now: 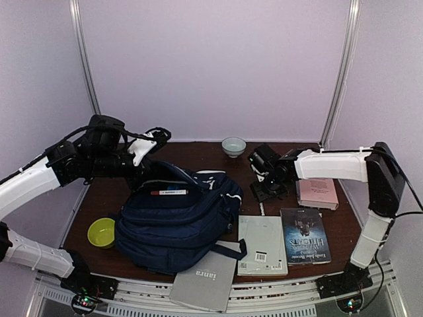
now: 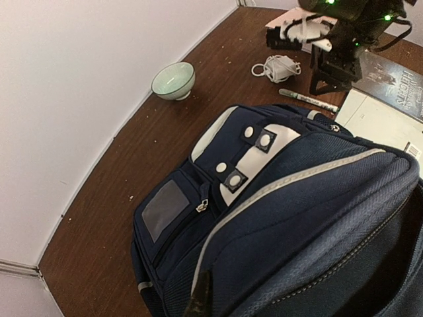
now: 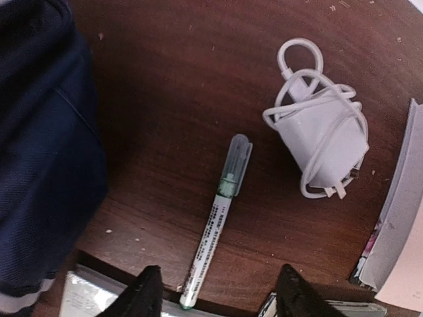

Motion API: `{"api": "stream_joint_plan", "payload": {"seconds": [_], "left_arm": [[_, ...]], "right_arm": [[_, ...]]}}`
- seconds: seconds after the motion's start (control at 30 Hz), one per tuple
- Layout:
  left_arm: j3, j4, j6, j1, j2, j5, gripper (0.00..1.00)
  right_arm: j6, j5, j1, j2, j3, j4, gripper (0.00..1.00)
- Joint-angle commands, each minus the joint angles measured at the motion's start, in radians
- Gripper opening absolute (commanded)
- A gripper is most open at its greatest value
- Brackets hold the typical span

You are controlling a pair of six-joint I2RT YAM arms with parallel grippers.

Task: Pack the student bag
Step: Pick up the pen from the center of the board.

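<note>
The right gripper (image 3: 218,294) hangs with its fingers spread over the lower end of the green-capped marker (image 3: 215,231). I'd drop straight down and close across the barrel, keeping off the white charger (image 3: 324,142) at 1 o'clock. From above, the student bag (image 1: 175,224) lies at 9 o'clock of it, its mouth apparently pinched up by the left gripper (image 1: 144,158), whose fingers are pressed together.

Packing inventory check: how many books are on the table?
4: pink book far right, dark book nearer, white book left of it, grey book at the near edge by the bag. Any inside it would be hidden.
</note>
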Motion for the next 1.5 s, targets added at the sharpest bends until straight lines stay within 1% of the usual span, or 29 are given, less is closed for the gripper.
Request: {"api": "stream_joint_plan", "payload": {"seconds": [0.0,0.13,0.33,0.57,0.63,0.77,0.83,0.87,0.93,1.07,1.27,1.37,1.47], "left_arm": [[0.059,0.155,-0.016,0.003,-0.003,-0.005,0.0],[0.059,0.153,-0.013,0.003,0.005,-0.006,0.0],[0.061,0.152,-0.014,0.003,0.011,-0.006,0.0],[0.061,0.151,-0.011,0.003,0.012,-0.006,0.0],[0.061,0.15,-0.011,0.003,0.01,-0.006,0.0],[0.061,0.15,-0.012,0.002,0.009,-0.004,0.0],[0.062,0.15,-0.012,0.002,0.008,-0.002,0.0],[0.062,0.15,-0.013,0.002,0.008,-0.002,0.0],[0.062,0.15,-0.013,0.003,0.008,-0.005,0.0],[0.064,0.149,-0.016,0.003,0.007,-0.006,0.0],[0.064,0.149,-0.015,0.003,0.007,-0.01,0.0],[0.064,0.149,-0.015,0.003,0.005,-0.011,0.0],[0.064,0.149,-0.014,0.003,0.004,-0.011,0.0]], "right_arm": [[0.015,-0.01,-0.021,0.122,0.087,-0.098,0.53],[0.016,-0.032,-0.022,0.185,0.102,-0.089,0.49],[0.018,-0.051,-0.022,0.222,0.088,-0.072,0.42],[0.023,-0.163,-0.03,0.257,0.067,-0.028,0.34],[0.03,-0.201,-0.036,0.266,0.062,-0.015,0.29],[0.03,-0.242,-0.039,0.269,0.064,-0.007,0.11],[0.026,-0.245,-0.039,0.269,0.072,-0.016,0.04],[0.023,-0.245,-0.039,0.267,0.078,-0.024,0.01],[0.012,-0.252,-0.038,0.26,0.091,-0.034,0.0],[-0.013,-0.254,-0.037,0.198,0.125,-0.048,0.0],[-0.025,-0.225,-0.022,-0.003,0.143,-0.032,0.0],[-0.051,-0.224,0.01,-0.118,0.128,0.024,0.0],[-0.087,-0.261,0.067,-0.236,0.083,0.15,0.0]]}}
